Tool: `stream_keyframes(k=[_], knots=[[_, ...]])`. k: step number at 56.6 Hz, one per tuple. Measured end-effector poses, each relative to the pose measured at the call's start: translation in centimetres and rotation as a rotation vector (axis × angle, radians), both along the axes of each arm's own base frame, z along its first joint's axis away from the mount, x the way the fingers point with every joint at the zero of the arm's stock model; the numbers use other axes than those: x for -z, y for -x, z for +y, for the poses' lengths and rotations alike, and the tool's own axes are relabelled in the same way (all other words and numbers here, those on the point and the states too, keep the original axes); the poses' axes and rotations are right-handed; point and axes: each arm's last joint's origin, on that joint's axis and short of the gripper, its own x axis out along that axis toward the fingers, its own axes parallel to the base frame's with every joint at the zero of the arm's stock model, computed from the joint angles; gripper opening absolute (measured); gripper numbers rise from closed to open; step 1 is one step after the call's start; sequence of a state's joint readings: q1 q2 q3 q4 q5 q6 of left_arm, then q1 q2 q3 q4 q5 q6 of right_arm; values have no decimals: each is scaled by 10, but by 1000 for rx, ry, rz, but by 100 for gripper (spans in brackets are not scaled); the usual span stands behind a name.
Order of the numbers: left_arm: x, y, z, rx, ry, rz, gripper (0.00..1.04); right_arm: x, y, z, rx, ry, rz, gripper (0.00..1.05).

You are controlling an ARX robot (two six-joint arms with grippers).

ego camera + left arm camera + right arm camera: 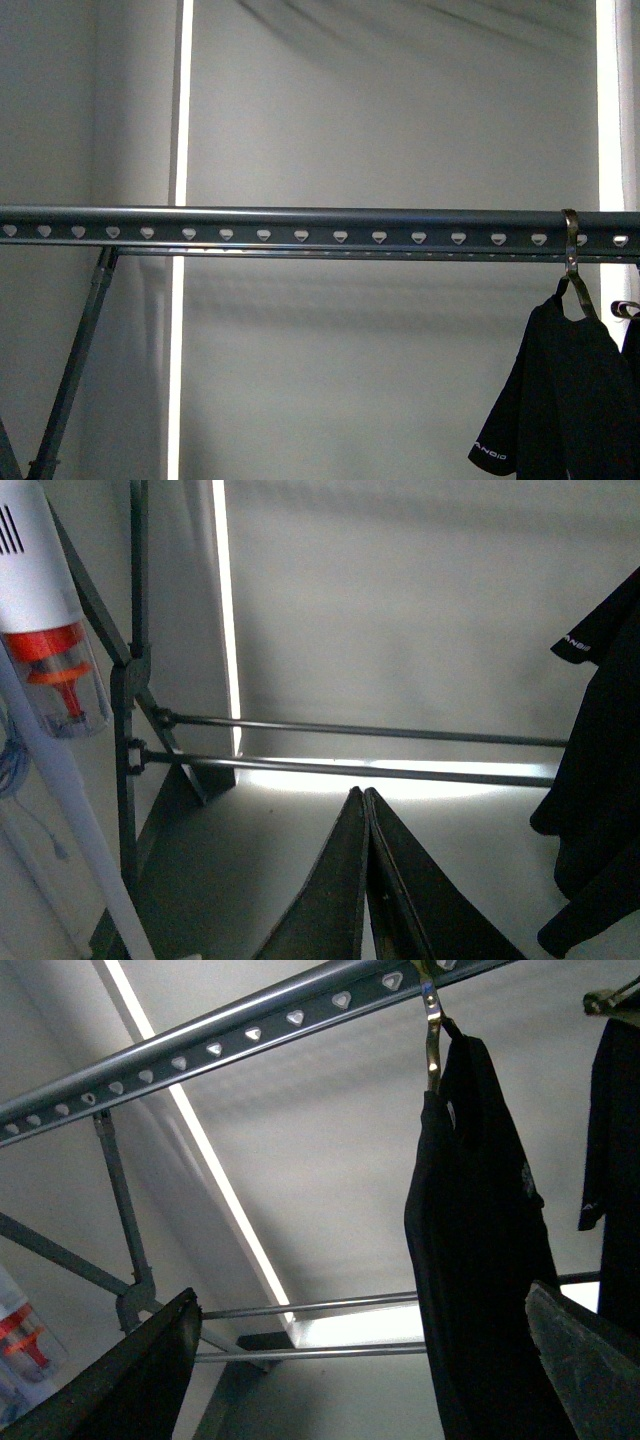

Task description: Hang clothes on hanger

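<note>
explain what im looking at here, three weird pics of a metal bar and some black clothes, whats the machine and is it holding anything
These come from a two-armed robot whose job is hanging clothes. The front picture is taken from a camera on its body: it shows the hanger, a long grey rail with a row of small holes, standing on slanted legs. No arm shows there. A black shirt already hangs near the rail's right end from a hook.

The other two pictures come from cameras on the wrists, looking up past each claw. The left claw has its dark fingers pressed together with nothing between them. The right claw is spread wide, also empty, just below the hanging shirt. The white and orange thing looks like a stick vacuum beside the rack.
</note>
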State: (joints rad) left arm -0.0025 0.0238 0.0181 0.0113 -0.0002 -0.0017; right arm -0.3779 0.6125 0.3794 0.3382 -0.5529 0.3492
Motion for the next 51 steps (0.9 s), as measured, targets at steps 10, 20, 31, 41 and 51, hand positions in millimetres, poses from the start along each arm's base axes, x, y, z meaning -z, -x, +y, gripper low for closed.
stream_keyframes(k=[10, 20, 31, 41, 51], knots=[[-1, 1, 0, -1, 0, -9, 4, 31, 47, 27, 209, 206, 31, 69], [-1, 1, 0, 0, 0, -11, 4, 71, 44, 40, 186, 280, 81, 41], [-1, 1, 0, -1, 0, -11, 4, 78, 46, 40, 191, 295, 61, 2], [-1, 1, 0, 0, 0, -11, 4, 86, 46, 40, 191, 298, 65, 2], [-1, 1, 0, 0, 0, -11, 4, 93, 46, 40, 193, 297, 56, 2]])
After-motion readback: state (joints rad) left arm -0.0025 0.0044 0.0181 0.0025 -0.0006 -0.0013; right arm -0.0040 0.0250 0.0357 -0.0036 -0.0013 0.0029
